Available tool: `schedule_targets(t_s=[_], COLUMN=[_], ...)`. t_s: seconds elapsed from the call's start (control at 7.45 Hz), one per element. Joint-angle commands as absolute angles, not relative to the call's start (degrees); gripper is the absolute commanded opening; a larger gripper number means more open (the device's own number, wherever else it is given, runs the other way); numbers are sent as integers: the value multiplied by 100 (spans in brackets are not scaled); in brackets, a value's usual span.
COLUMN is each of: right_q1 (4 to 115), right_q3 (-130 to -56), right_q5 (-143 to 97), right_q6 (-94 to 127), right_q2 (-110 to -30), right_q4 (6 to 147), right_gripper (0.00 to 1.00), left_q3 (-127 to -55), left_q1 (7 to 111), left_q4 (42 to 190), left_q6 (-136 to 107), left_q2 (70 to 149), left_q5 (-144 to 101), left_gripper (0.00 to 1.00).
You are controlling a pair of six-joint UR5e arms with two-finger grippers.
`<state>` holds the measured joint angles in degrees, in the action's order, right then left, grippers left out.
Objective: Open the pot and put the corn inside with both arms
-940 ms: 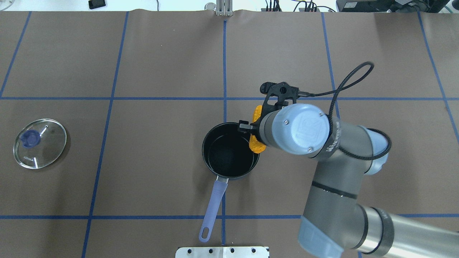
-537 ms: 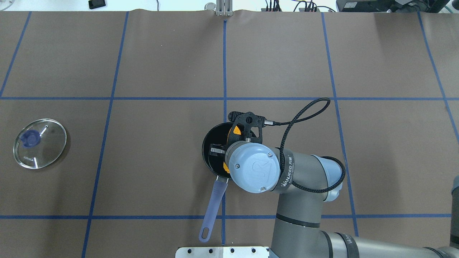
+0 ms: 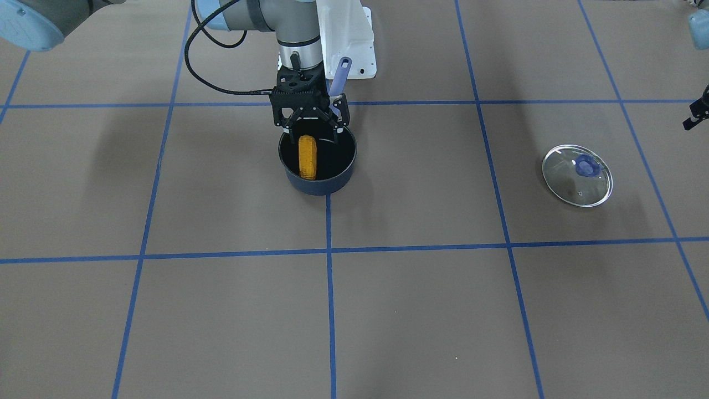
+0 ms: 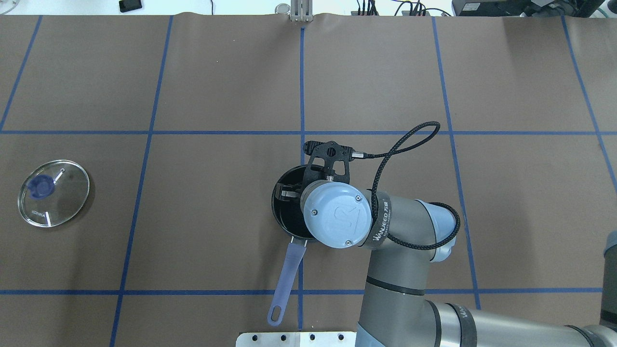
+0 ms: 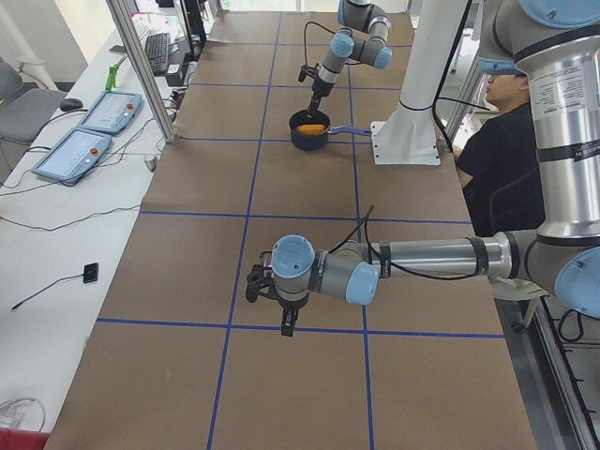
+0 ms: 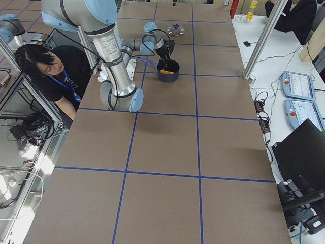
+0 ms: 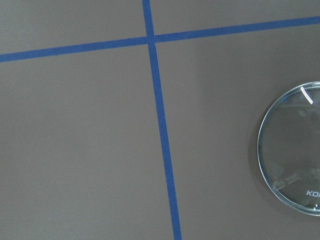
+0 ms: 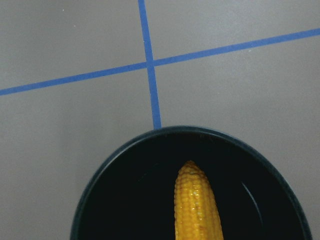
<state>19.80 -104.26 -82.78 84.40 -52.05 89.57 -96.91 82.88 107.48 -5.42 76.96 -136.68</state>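
Note:
The dark navy pot point(image 3: 319, 185) stands open near the table's middle, its periwinkle handle point(image 4: 286, 272) pointing toward the robot. The yellow-orange corn point(image 3: 307, 157) lies inside it, and also shows in the right wrist view point(image 8: 196, 205). My right gripper point(image 3: 312, 131) hangs just above the pot with its jaws spread wide, clear of the corn. One finger point(image 4: 288, 193) shows over the pot from above, where the wrist hides the corn. My left gripper point(image 3: 697, 114) shows only partly, far off beside the lid. It is open.
The round glass lid point(image 4: 53, 193) with a blue knob lies flat on the table's left side, also in the left wrist view point(image 7: 295, 160). Blue tape lines cross the brown mat. A white base plate point(image 3: 349, 39) stands in front of the pot. Operators sit at the table's long sides.
The right gripper moved left from the pot's right rim to over the pot, carrying the corn. The corn now lies in the pot and the jaws have opened.

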Motion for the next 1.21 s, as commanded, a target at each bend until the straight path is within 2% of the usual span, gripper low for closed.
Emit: schedule_targets(t_s=[0.0, 0.13, 0.4, 0.81, 1.07], right_q1=[2956, 3701, 5204, 6974, 7870], right_q3=[-10450, -10424, -10433, -10091, -10090], right_q5=[-9214, -9898, -11261, -12364, -12812], right_q6=[7730, 7143, 5398, 2584, 1157], right_q2=[-5220, -5334, -6052, -6993, -7897], right_q4=[8991, 9009, 9000, 9131, 9202], right_gripper=[100, 100, 100, 100, 100], left_q3=[-9729, -10060, -10178, -10090, -10160], left_q1=[8314, 8323, 8315, 8306, 8323], left_q4=[10767, 10758, 10749, 10670, 9552], left_q6=[-545, -545, -545, -606, -537], left_q2=[7595, 7420, 7234, 7383, 7960], left_q5=[-13676, -13658, -13641, -13052, -13095], left_gripper=[99, 99, 99, 98, 99])
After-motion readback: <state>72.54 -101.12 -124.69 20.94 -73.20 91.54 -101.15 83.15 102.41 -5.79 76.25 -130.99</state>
